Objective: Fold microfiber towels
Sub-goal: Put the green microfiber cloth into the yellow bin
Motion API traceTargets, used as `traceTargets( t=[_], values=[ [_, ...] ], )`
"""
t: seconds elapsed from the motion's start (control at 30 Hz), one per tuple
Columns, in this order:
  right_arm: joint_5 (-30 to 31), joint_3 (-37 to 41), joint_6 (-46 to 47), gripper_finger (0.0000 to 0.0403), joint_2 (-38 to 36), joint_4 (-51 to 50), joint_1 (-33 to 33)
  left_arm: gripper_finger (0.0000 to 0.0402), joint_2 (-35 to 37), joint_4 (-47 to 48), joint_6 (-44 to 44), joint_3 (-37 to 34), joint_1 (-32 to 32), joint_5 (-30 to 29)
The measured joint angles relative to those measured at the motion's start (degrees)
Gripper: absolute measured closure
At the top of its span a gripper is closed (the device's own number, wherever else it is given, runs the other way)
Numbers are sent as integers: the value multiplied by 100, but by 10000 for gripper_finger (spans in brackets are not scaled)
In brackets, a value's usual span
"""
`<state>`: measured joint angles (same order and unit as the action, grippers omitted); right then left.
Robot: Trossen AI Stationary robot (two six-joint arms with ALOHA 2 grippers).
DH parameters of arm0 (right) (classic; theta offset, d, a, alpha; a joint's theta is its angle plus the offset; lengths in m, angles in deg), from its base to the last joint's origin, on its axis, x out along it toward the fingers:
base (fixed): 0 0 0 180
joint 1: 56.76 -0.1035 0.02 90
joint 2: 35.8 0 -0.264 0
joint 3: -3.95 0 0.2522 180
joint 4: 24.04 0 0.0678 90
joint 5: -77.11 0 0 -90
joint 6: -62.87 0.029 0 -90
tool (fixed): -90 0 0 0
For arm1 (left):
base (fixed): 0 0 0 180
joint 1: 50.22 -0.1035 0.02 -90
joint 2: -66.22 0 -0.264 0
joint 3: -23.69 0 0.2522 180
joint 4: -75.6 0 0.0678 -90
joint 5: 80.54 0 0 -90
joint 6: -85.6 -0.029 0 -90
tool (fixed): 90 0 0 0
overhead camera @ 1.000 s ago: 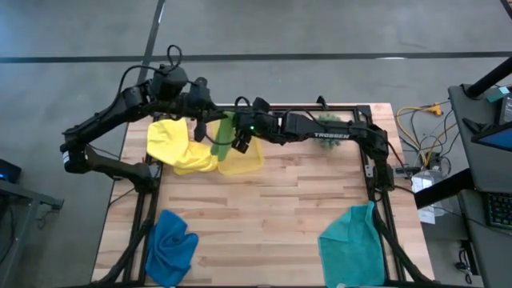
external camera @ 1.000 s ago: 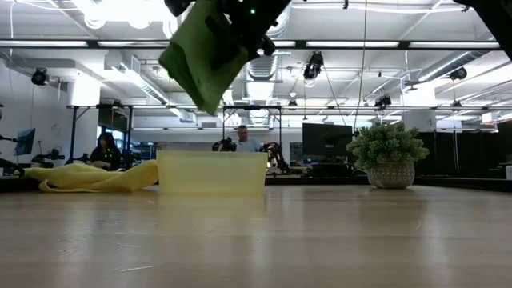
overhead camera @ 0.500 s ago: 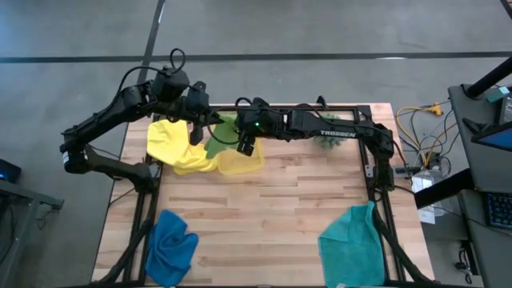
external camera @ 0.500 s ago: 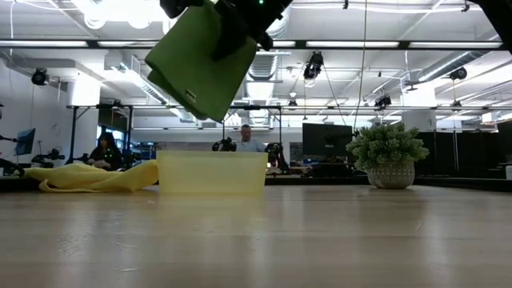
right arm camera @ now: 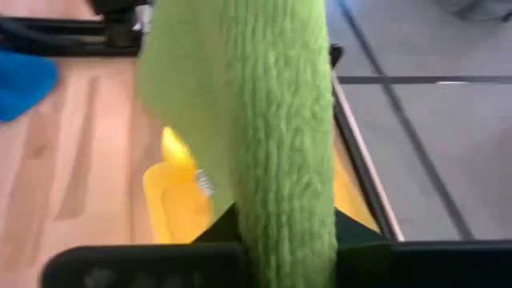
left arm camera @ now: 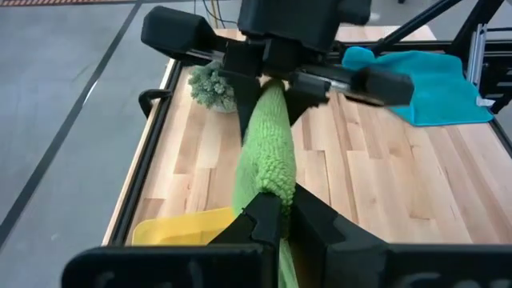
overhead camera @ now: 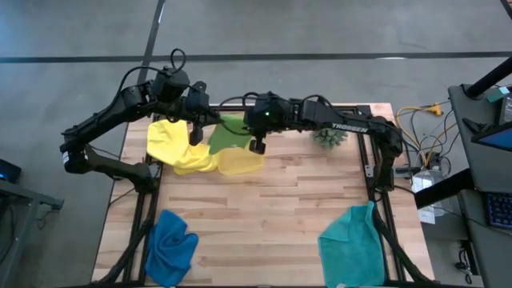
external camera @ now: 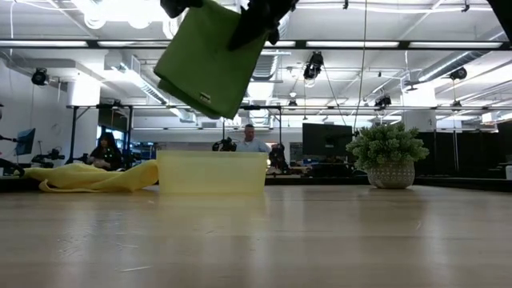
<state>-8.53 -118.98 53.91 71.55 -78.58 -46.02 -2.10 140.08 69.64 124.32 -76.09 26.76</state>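
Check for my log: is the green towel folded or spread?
Folded: the green towel hangs doubled between the left gripper and right gripper, above the bin.

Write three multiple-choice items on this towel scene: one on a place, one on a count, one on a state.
1. Where is the lime green towel?
A. flat on the table
B. held up above the yellow bin
C. beside the plant

2. How many towels show in the high view?
A. two
B. three
C. four

3. How is the right gripper?
A. wide open
B. shut on the lime green towel
C. out of view

Key: B, it hangs over the bin; C, lime green, yellow towel, blue towel, teal towel; B, fingers pinch its edge.
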Motion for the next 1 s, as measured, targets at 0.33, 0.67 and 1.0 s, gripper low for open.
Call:
traceTargets(
  t=[0.33,0.67,1.0],
  values=[
    [-1565,-7,-431,393,-81,-538,521,401,-2,-18,-384,-568,-4,-419],
    [-2428,31,-302,394,228,-538,610,401,5,-304,393,-1622,7,-369],
    [-3193,15,-93,394,809,-305,580,401,198,-307,968,-2212,20,-409]
  ],
)
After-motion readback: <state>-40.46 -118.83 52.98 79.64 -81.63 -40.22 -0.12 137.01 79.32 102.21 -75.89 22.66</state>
